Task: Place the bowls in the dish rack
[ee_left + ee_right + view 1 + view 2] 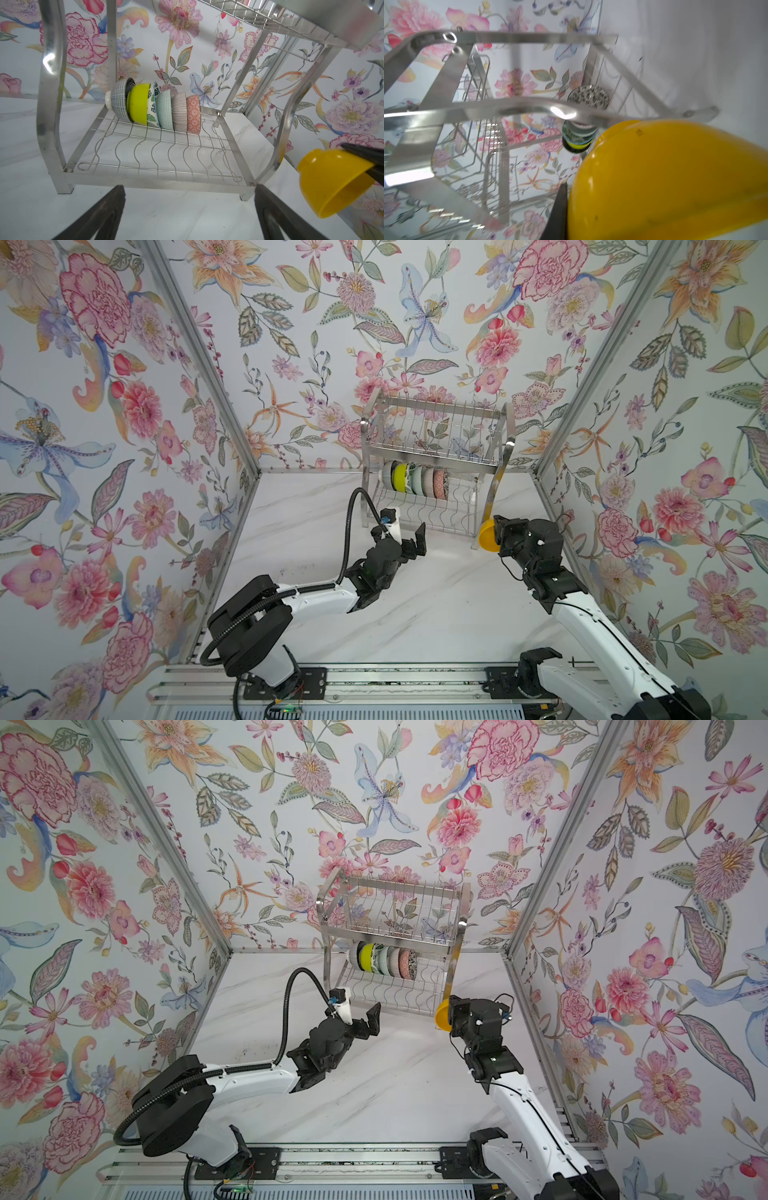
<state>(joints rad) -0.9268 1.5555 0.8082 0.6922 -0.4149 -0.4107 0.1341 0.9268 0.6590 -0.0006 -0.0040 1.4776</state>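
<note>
The dish rack (pixel 436 456) (pixel 395 928) stands at the back of the table. On its lower tier (pixel 158 158) several bowls (pixel 158 108) stand on edge in a tight row, with a black-white one (pixel 119 99) and a lime-green one (pixel 138 104) at one end. My left gripper (pixel 405 527) (pixel 359 1009) (pixel 190 199) is open and holds nothing, just in front of the lower tier. My right gripper (pixel 497 531) (pixel 450 1011) is shut on the rim of the orange-yellow bowl (pixel 488 536) (pixel 442 1014) (pixel 332 182) (pixel 675 176), held in the air beside the rack's right front leg (pixel 492 497).
The rack's upper tier (pixel 440 427) is a wire basket with upright dividers, above the row of bowls. Floral walls (pixel 124 448) close in the white marble table (pixel 415 614) on three sides. A metal rail (pixel 374 680) carrying both arm bases runs along the front edge.
</note>
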